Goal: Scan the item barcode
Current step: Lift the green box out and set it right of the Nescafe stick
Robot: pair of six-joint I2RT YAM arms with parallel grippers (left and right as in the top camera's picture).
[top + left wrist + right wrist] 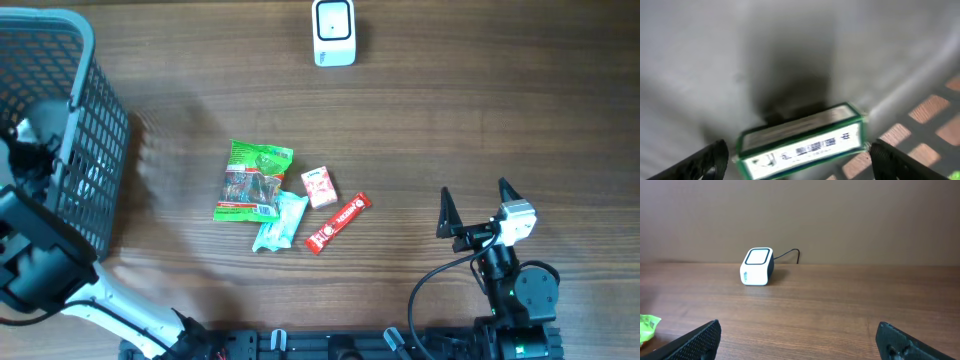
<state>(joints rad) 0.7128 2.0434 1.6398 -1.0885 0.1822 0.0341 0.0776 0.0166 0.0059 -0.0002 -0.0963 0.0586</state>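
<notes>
Print on the green-edged box (800,137) is too blurred to read.

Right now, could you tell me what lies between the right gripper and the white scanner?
Only bare table separates the right gripper and the scanner; the overhead and right wrist views both show it.

grey mesh basket (95,150) at the left edge of a brown wooden table (500,120). well apart to its right, near the table's middle, a small cluster of packets: green snack bag (255,180) lying flat, pale teal packet (280,222) touching its lower right corner, small red-and-white packet (319,186) just beside the bag's right edge, red stick packet (338,223) lying slantwise just right of the teal one.
</notes>
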